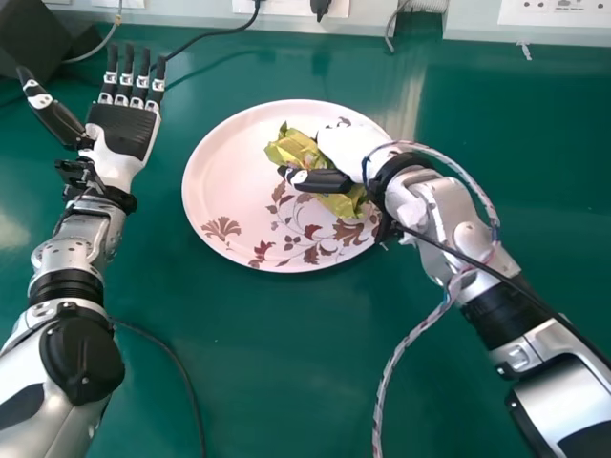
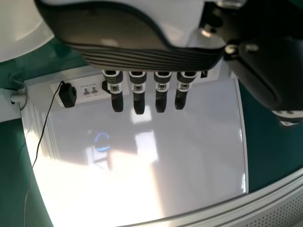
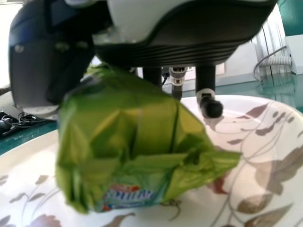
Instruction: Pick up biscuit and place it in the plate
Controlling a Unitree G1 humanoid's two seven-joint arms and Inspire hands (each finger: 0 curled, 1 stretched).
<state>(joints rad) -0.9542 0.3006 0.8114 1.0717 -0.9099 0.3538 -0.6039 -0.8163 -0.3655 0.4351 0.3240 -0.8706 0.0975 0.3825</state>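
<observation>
In the head view, you are seeing your right hand [image 1: 346,151] curling its fingers and thumb partway closed around the crinkled green-gold biscuit packet [image 1: 294,148]; the packet is sitting within the rim of the round floral plate [image 1: 221,181], which is resting on the green tabletop [image 1: 258,382]; your left hand [image 1: 124,134] is hovering well apart to the plate's left, palm facing you, its fingers stretching fully open and holding nothing.

In the left wrist view, your left hand [image 2: 142,49] is extending its straight fingers toward a glossy white panel [image 2: 203,151]; a black plug [image 2: 68,96] is sitting in a white socket strip [image 2: 90,91].

In the right wrist view, your right hand [image 3: 189,45] is pinching the packet between thumb and fingers above the plate's leaf pattern; you are getting too little here to tell whether the wrapper is touching the plate.
</observation>
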